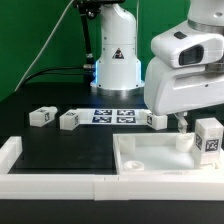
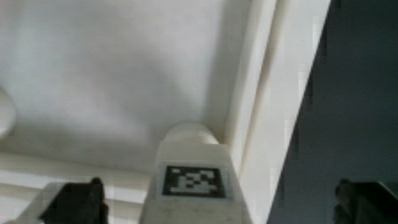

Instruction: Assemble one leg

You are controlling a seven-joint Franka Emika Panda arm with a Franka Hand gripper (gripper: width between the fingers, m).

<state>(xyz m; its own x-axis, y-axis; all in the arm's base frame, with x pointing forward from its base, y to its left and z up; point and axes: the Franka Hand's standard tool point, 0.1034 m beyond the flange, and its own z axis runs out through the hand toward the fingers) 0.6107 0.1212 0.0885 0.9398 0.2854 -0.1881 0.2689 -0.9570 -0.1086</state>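
from the exterior view's left i see a white border bar at the edge of the black counter. next come a first spare leg and, just beside it, a second spare leg. the marker board lies flat in the middle, with a third spare leg beyond it. further right sits the white tray. the leg stands upright at the tray's near corner on the exterior view's right, tag facing out. my wrist view shows the claw spread wide, the leg between its dark fingers, touching neither; it grips nothing.
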